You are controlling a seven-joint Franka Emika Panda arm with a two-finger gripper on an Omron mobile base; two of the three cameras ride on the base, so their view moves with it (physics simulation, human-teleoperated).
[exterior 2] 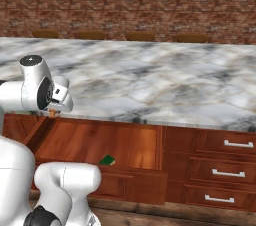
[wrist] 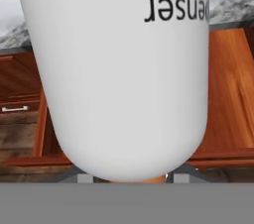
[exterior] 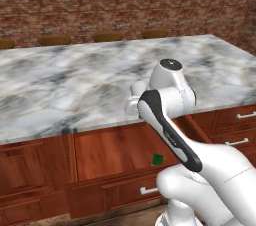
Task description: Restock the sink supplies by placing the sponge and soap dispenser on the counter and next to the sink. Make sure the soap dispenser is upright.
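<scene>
While it fills the centre of the hand view, the soap dispenser (wrist: 116,69) is seen clamped in the tool (wrist: 130,178), lettering inverted. Judged rigid, smooth, slippery, top-heavy; best held mid-body. Sponge (exterior 2: 107,160) is noted lower centre, in the open drawer (exterior 2: 100,142).

Soap dispenser (wrist: 119,74) fills most of the hand view, top and upper sides cut by the frame edge, lettering upside down and clipped at the right so just the end of a word reads; the fingertips are hidden behind its rounded lower end, contact with the bottle not readable. In the base views the gripper is masked by the arm's own wrist (exterior: 172,87), jaws not visible. Sponge (exterior 2: 107,160) in the open drawer (exterior 2: 100,142) shows as a small green patch, yellow layer too small to tell; drawer's near left corner hidden behind the arm.
</scene>
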